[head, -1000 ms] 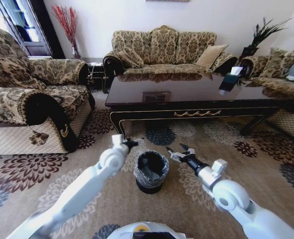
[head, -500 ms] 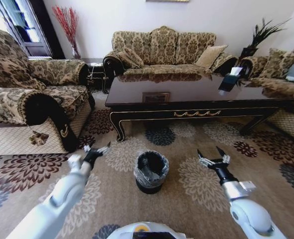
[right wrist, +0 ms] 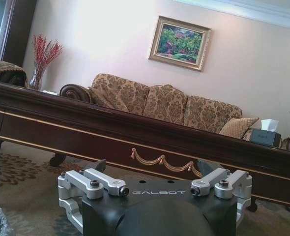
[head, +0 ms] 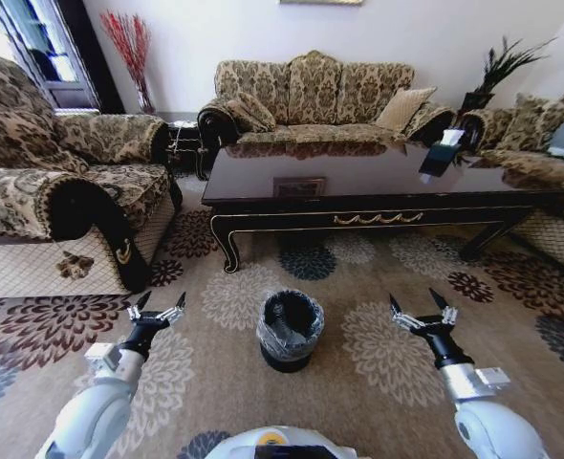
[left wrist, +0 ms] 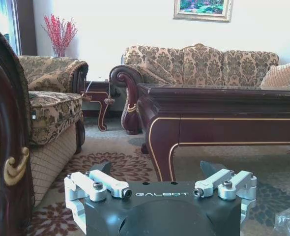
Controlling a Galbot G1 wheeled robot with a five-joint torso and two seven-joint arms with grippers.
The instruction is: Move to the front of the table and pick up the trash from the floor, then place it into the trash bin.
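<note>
The black trash bin (head: 289, 330), lined with a thin plastic bag, stands on the patterned floor (head: 378, 354) in front of the dark glossy table (head: 378, 182). My left gripper (head: 154, 311) hovers well above the carpet to the left of the bin, open and holding nothing. To the bin's right hangs my right gripper (head: 421, 308), also open and holding nothing. In the left wrist view the left gripper (left wrist: 157, 169) faces a curved table leg (left wrist: 157, 147). In the right wrist view the right gripper (right wrist: 150, 167) faces the table's gold ornament (right wrist: 159, 160). The trash is out of view.
A patterned armchair (head: 43, 201) stands at the left and a sofa (head: 315, 96) behind the table. Another seat (head: 554, 163) is at the right. A tissue box (head: 443, 153) sits on the table. Open carpet lies on both sides of the bin.
Both arms have drawn back from beside the bin, the left gripper going left and toward me, the right gripper going right and toward me. Both stay open.
</note>
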